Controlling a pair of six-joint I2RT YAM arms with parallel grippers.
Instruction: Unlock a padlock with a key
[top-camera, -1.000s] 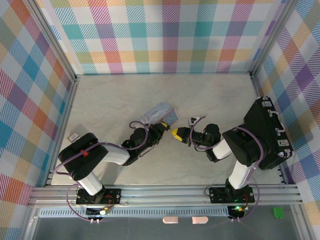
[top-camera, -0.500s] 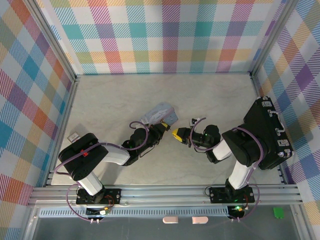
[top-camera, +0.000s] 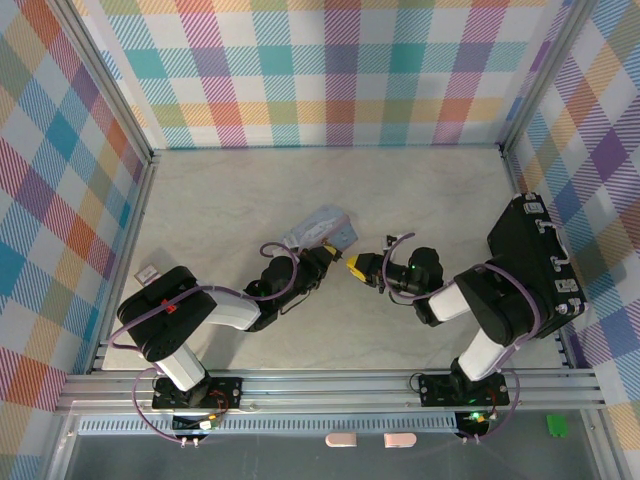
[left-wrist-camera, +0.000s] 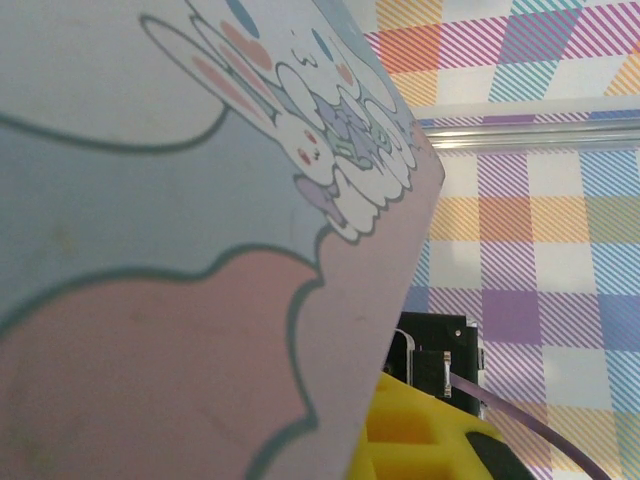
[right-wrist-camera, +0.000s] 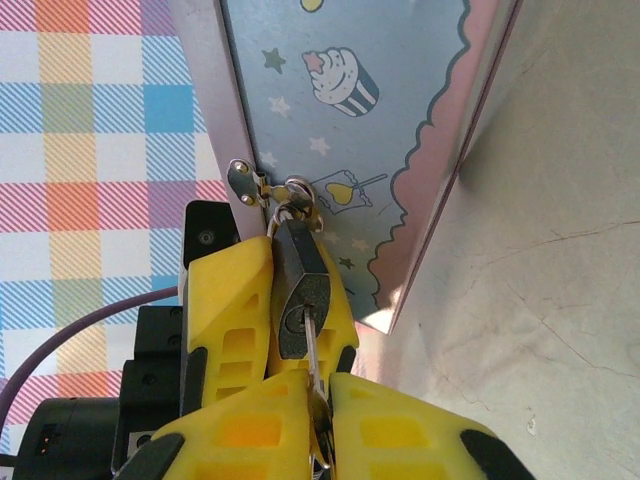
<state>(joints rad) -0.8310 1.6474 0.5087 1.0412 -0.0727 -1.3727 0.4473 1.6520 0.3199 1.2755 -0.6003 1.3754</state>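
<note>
Near the middle of the desk (top-camera: 430, 200) we see the padlock (right-wrist-camera: 300, 290) hanging from the hasp of the pale blue tin (right-wrist-camera: 380, 120), clamped between the left end effector's (top-camera: 325, 258) yellow fingers (right-wrist-camera: 235, 300). Our right end effector (right-wrist-camera: 318, 390) is slightly open around the key (right-wrist-camera: 313, 350), whose tip sits in the keyhole.

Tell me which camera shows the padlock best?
The right wrist view: the padlock hangs from the hasp of the tin, the key in its keyhole. From above it is too tiny to make out; the left wrist camera faces the tin's printed side.
</note>
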